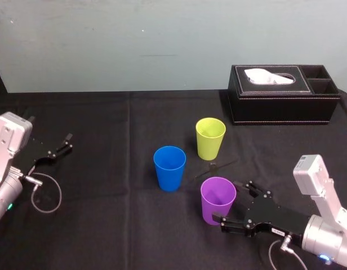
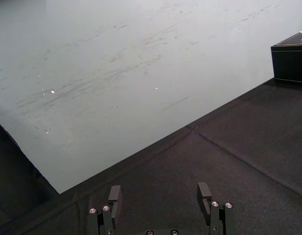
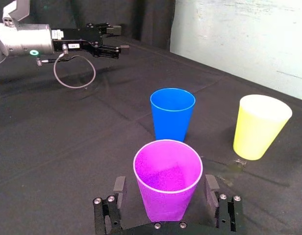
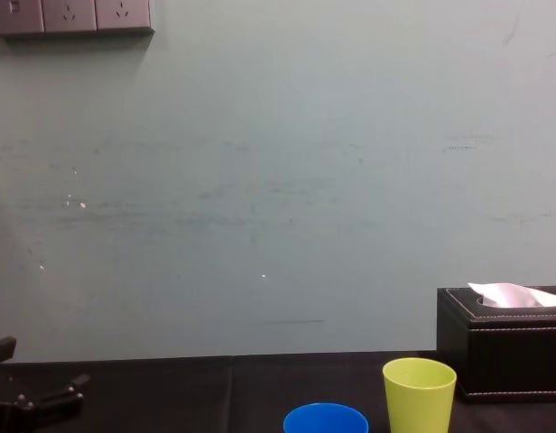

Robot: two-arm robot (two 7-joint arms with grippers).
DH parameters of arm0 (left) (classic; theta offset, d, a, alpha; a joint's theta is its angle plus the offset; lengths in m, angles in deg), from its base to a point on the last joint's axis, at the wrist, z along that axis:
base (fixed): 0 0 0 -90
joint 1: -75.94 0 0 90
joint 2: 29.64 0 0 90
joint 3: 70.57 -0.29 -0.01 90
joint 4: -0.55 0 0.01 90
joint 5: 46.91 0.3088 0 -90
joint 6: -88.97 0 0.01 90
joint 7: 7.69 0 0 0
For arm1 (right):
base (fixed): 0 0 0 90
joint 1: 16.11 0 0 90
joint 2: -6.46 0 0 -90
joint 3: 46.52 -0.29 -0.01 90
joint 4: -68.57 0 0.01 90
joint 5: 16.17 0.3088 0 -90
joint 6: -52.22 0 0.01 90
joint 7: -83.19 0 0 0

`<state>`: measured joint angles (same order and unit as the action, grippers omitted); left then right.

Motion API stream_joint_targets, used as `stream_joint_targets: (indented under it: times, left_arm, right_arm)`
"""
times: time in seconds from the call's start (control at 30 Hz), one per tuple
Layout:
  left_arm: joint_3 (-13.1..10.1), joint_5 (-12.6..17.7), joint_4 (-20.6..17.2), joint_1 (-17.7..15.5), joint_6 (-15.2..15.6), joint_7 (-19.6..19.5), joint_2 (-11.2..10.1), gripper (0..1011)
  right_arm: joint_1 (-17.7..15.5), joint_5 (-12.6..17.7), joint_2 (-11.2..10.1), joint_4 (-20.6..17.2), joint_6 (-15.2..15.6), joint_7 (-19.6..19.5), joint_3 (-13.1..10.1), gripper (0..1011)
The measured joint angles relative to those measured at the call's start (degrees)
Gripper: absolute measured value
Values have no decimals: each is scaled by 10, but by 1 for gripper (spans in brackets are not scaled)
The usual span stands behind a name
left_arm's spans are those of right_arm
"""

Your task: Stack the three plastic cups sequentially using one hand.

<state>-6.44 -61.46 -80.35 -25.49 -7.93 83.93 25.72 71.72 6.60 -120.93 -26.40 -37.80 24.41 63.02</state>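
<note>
Right gripper straddling the purple cup, grip not yet made.

At the far left the left gripper (image 1: 65,143) hovers still above the black cloth (image 1: 106,230), fingers apart. The blue cup (image 1: 169,167) stands left of centre, the yellow-green cup (image 1: 210,138) farther back on its right and the purple cup (image 1: 217,199) nearest; all are upright and apart. The right gripper (image 1: 227,203) reaches in low from the near right, fingers spread either side of the purple cup, seemingly clear of it. A gentle, centred squeeze and a straight lift should avoid tipping or crushing it.

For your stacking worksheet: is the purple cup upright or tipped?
Upright: the purple cup stands on its base, open mouth facing up.
</note>
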Motion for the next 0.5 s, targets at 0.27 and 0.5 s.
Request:
stream_joint_targets:
  times: [0.27, 0.5]
  left_arm:
    - [0, 0, 0, 0, 0, 0, 0, 1010]
    - [0, 0, 0, 0, 0, 0, 0, 1010]
  right_arm:
    - [10, -2, 10, 8, 6, -5, 8, 1000]
    - [20, -5, 19, 16, 12, -10, 15, 1000]
